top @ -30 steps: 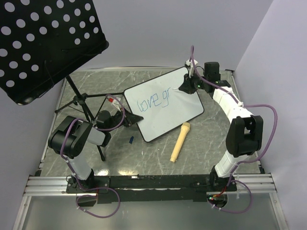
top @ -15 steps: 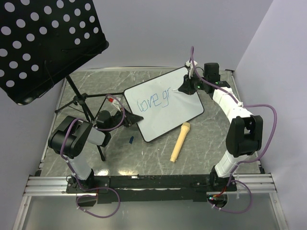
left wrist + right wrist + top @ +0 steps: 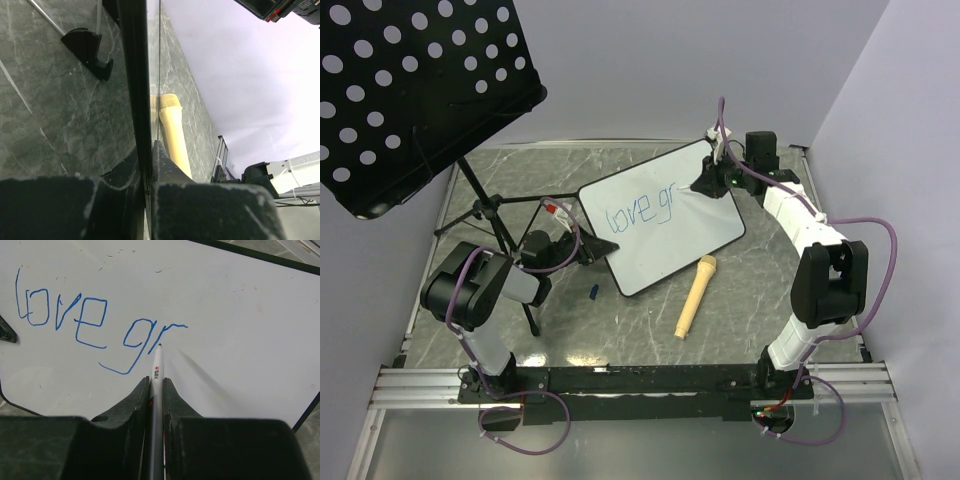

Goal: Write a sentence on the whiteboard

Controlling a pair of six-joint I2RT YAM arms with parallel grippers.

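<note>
The whiteboard [image 3: 692, 232] stands tilted in the middle of the table, and my left gripper [image 3: 588, 250] is shut on its lower left edge. Blue letters of the sentence [image 3: 640, 212] read "love gr". My right gripper [image 3: 706, 182] is shut on a white marker [image 3: 157, 365] at the board's upper right. In the right wrist view the marker's tip sits just under the "r" of the sentence [image 3: 75, 320] on the whiteboard [image 3: 240, 315]. The left wrist view shows the whiteboard's black rim [image 3: 132, 75] edge-on, clamped in the left gripper [image 3: 148, 150].
A yellow microphone-shaped object [image 3: 694, 296] [image 3: 172, 130] lies just in front of the board. A small blue cap [image 3: 593, 292] lies near the left gripper. A black perforated music stand [image 3: 410, 90] overhangs the back left, its legs [image 3: 500, 230] beside the left arm.
</note>
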